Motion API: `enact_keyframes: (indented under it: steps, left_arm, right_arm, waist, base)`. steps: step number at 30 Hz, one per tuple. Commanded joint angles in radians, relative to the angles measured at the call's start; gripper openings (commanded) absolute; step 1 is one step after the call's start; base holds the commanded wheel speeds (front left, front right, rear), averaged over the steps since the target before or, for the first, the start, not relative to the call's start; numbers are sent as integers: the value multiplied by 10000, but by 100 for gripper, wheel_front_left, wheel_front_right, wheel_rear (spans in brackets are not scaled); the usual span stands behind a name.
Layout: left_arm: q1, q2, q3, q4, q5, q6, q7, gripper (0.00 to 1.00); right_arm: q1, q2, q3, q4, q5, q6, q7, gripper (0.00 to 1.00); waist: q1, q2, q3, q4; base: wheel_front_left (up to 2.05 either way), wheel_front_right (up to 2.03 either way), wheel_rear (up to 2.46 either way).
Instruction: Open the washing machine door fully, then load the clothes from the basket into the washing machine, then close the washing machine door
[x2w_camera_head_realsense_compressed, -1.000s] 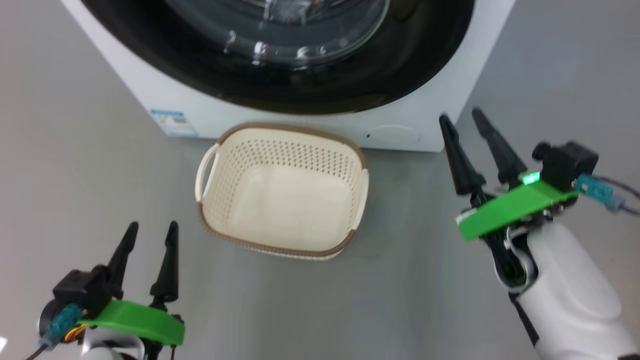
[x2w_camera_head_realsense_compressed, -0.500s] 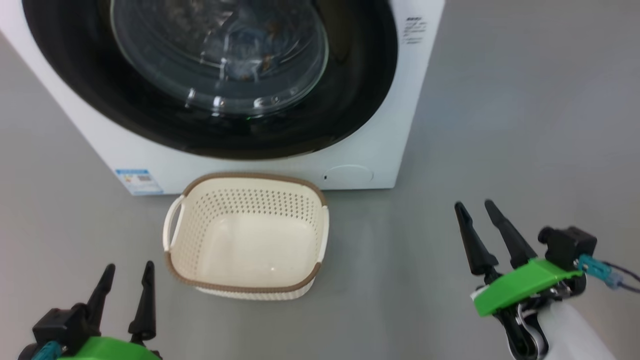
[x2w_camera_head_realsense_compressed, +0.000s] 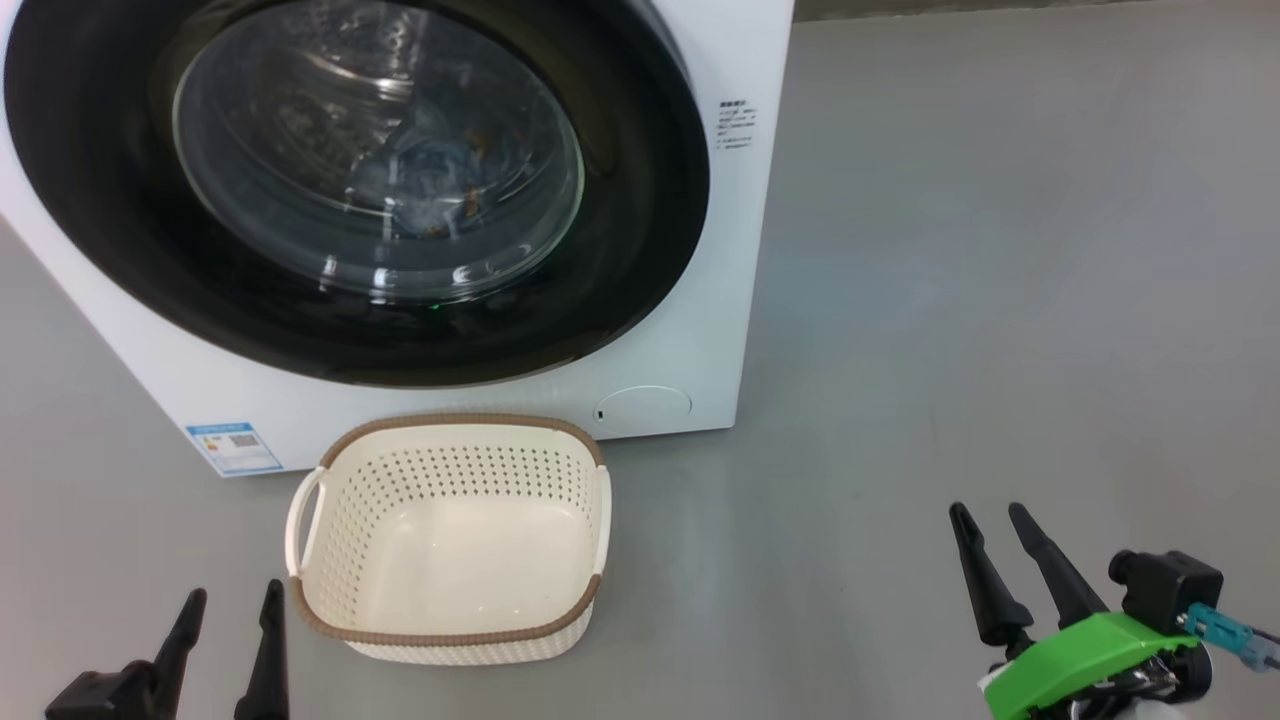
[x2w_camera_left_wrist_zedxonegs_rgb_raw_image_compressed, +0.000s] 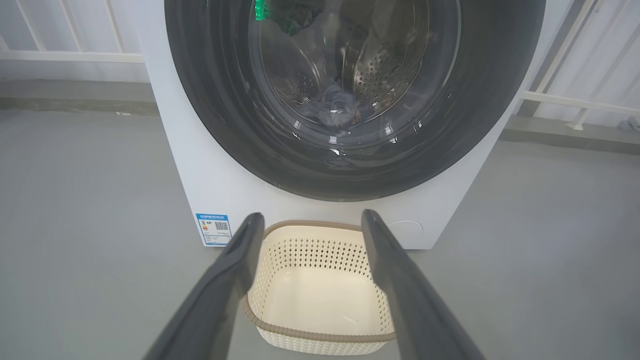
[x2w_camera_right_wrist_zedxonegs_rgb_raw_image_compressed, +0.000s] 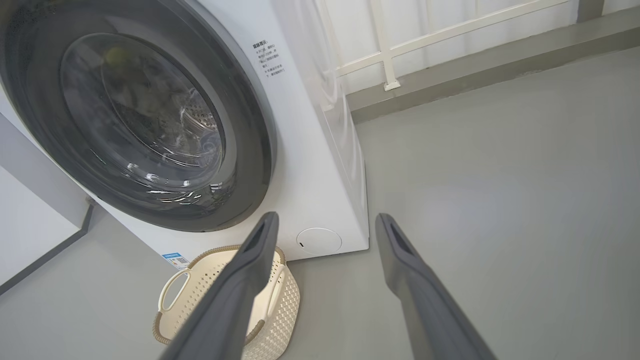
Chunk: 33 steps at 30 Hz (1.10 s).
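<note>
The left claw (x2w_camera_head_realsense_compressed: 236, 590) is released, its two dark fingers (x2w_camera_left_wrist_zedxonegs_rgb_raw_image_compressed: 235, 270) spread wide with nothing between them but air; the right claw (x2w_camera_head_realsense_compressed: 987, 510) is likewise released, fingers parted and gripping nothing; both hang above the grey floor (x2w_camera_head_realsense_compressed: 1000, 300). The basket (x2w_camera_head_realsense_compressed: 450, 637) sits on the floor just ahead of the left claw and slightly to its right, apart from it; in the left wrist view it shows framed between that claw's fingers, its bare cream bottom in plain sight. From the right claw the basket lies well apart, off to the left. The washing machine (x2w_camera_head_realsense_compressed: 740, 300) stands beyond the basket, straight ahead of the left claw and ahead-left of the right claw; the basket's far rim is near the machine's front, between the blue label sticker (x2w_camera_head_realsense_compressed: 232, 448) and the small round flap (x2w_camera_head_realsense_compressed: 642, 408). The washing machine door (x2w_camera_head_realsense_compressed: 640, 250) lies shut against the machine's front; the clothes (x2w_camera_left_wrist_zedxonegs_rgb_raw_image_compressed: 335, 107) show through its glass as a pale blue bundle with orange-brown specks, low in the steel drum, far ahead of both claws.
</note>
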<state>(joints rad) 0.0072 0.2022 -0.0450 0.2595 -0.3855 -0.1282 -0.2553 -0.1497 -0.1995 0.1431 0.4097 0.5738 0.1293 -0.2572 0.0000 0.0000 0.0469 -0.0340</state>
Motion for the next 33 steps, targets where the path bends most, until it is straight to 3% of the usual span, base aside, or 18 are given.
enact_keyframes:
  steps: [1,33]
  left_arm:
    - [-149,260,416,-161,12,-25,-65,100]
    - [54,200,704,-222,336,-25,-65,100]
  right_arm:
    - [32,-131,143,-248,68,14,-46,100]
    - [635,-41,-182,-410,-16,14,-46,100]
  waist:
    - [0,0,-77,-90]
    - [0,0,-230,-342]
  base:
    - [0,0,0]
    - [0,0,0]
